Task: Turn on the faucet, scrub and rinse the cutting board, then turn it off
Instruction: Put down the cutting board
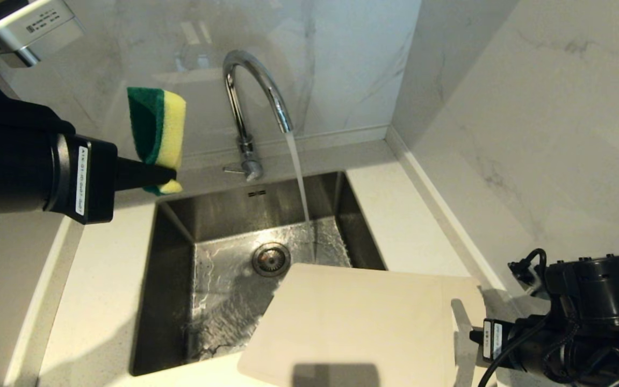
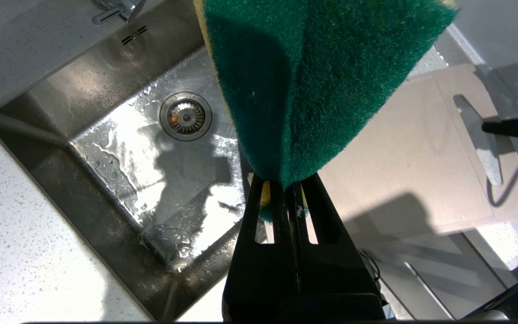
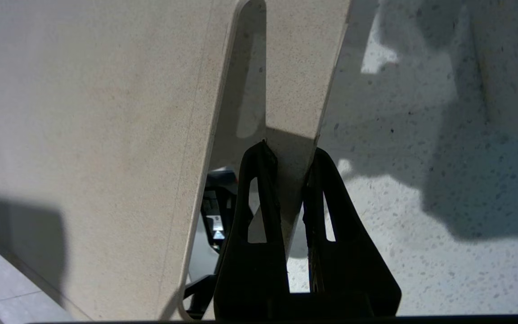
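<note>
We are gripping the cutting board (image 1: 363, 322) by its handle strip in the right claw (image 3: 291, 157), the left claw (image 2: 281, 189) pinching the sponge (image 1: 159, 134); we should be sliding it squarely under the faucet (image 1: 250, 91) stream.

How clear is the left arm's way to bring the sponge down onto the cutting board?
Probably clear. The left gripper holds the sponge high beside the faucet, with open air down to the cutting board. The right gripper grips only its handle end.
</note>
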Controlling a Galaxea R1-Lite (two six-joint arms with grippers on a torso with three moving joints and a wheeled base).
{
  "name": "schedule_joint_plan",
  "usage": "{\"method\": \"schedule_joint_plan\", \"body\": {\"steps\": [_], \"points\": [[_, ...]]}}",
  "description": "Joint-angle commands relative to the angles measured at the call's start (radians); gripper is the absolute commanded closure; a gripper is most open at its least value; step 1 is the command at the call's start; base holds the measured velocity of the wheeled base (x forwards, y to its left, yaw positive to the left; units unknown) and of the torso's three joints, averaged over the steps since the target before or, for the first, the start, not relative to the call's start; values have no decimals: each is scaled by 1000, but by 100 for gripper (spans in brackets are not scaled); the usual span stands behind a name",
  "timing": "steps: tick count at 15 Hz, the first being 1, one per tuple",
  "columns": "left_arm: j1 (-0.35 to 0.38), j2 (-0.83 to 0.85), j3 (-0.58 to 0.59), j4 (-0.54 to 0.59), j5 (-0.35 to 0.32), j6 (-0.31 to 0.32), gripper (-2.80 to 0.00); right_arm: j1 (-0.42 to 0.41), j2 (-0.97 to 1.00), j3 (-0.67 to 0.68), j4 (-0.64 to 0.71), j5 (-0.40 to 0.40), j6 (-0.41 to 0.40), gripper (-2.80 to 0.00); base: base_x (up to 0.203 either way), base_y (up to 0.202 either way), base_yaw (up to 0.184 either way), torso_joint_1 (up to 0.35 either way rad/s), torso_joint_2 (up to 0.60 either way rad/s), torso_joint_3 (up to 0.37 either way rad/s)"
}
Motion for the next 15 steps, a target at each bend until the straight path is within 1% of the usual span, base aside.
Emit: {"method": "schedule_joint_plan", "body": {"steps": [1, 4, 6, 10, 12, 13, 14, 15], "points": [[0, 1, 0, 2, 2, -4, 0, -12, 36, 0, -2, 3, -29, 0, 0, 0, 0, 0, 0, 0], [0, 4, 0, 2, 2, -8, 0, -15, 25, 7, -2, 22, -90, 0, 0, 0, 0, 0, 0, 0], [0, 3, 1, 2, 2, -10, 0, -20, 12, 18, -1, 24, -105, 0, 0, 0, 0, 0, 0, 0], [0, 1, 3, 2, 2, -16, 0, -53, 14, 63, -3, 58, -122, 0, 0, 0, 0, 0, 0, 0], [0, 1, 4, 2, 2, -16, 0, -90, 25, 71, -4, 139, -120, 0, 0, 0, 0, 0, 0, 0], [0, 1, 6, 2, 2, -16, 0, -107, 31, 71, -5, 159, -120, 0, 0, 0, 0, 0, 0, 0], [0, 3, 9, 2, 2, -16, 0, -109, 31, 68, -7, 160, -123, -280, 0, 0, 0, 0, 0, 0], [0, 3, 9, 2, 2, -16, 0, -109, 31, 68, -12, 161, -124, -280, 0, 0, 0, 0, 0, 0]]}}
